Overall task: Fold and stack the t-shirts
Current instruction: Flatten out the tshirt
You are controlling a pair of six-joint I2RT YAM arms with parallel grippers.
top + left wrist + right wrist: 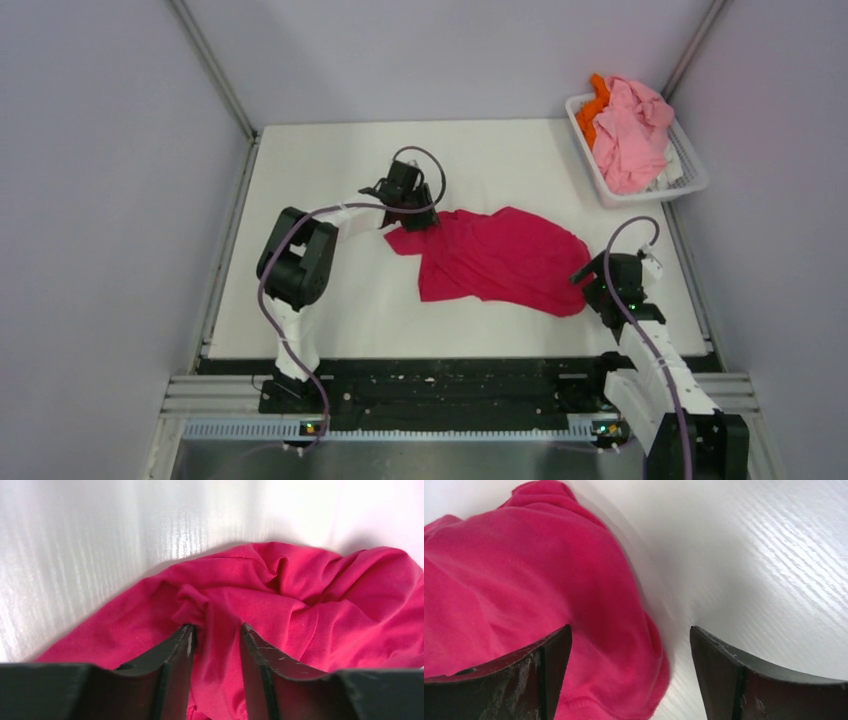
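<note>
The magenta-red t-shirt [500, 260] lies crumpled on the white table, spread from the middle toward the right. My left gripper [412, 215] is at its far left corner. In the left wrist view the gripper [217, 630] has narrow jaws with a bunched fold of the shirt [310, 595] pinched between them. My right gripper [590, 285] is at the shirt's near right edge. In the right wrist view it [630, 630] is wide open, straddling the shirt's hem [524, 570] and bare table. A light pink t-shirt [630, 135] and an orange one [596, 105] lie in the basket.
The white slatted basket [690, 180] stands at the far right corner of the table [320, 290]. Grey walls with metal posts enclose the table on three sides. A black rail runs along the near edge by the arm bases.
</note>
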